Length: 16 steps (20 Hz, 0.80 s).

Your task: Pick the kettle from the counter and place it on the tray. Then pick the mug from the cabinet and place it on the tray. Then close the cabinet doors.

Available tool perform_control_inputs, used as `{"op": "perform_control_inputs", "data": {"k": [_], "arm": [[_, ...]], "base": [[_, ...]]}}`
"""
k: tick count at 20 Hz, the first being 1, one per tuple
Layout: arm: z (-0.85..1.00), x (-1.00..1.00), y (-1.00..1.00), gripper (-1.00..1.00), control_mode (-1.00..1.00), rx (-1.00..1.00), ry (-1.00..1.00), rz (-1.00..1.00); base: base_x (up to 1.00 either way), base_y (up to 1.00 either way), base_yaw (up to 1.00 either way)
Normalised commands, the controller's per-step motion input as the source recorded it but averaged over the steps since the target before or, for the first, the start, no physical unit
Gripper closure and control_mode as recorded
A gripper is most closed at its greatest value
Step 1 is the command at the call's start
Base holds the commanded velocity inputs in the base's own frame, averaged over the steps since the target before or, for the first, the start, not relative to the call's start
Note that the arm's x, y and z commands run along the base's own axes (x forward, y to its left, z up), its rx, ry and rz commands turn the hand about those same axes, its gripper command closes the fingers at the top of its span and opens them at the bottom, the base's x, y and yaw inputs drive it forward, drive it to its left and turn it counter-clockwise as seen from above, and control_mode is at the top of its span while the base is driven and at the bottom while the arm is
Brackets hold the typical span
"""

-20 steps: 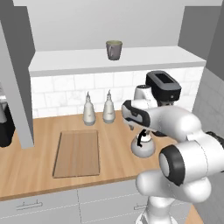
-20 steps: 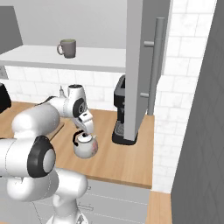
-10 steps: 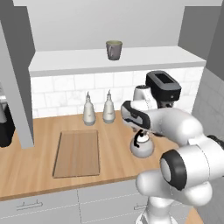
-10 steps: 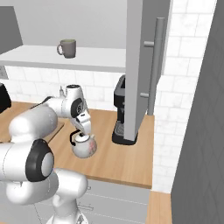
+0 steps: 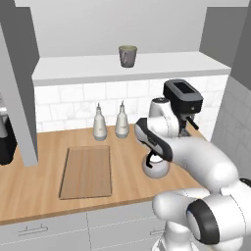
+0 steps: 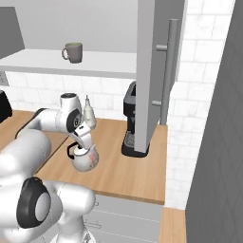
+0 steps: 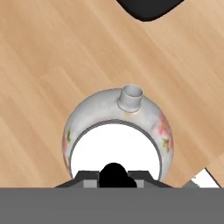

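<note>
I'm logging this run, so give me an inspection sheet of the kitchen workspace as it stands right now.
Surface: wooden counter, kettle and tray resting on it.
Kettle: on the counter to the right of the tray, upright, spout visible in the hand view.
Tray: flat on the counter, nothing on it.
Mug: on the cabinet shelf.
Cabinet doors: open.
Clutter: two white bottles by the tiled wall; black coffee machine on the counter.
Gripper: down on the kettle's top at the handle; grip not clear.
Cables: nothing seen.
Surroundings: white tiled wall, drawers below.
</note>
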Motion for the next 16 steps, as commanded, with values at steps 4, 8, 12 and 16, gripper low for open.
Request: {"op": "perform_control_inputs", "data": {"k": [4, 8, 12, 16], "arm": [[0.49, -0.42, 0.40, 1.00, -1.00, 0.00, 0.00, 0.10], [0.49, -0.04, 0.46, 1.00, -1.00, 0.00, -0.01, 0.13], [0.11, 0.05, 0.74, 1.00, -1.00, 0.00, -0.19, 0.03], [0.00, 0.25, 0.77, 1.00, -1.00, 0.00, -0.28, 0.00]], "base": [[0.00, 0.00, 0.00], [0.00, 0.00, 0.00], [0.00, 0.00, 0.00], [0.00, 0.00, 0.00]]}}
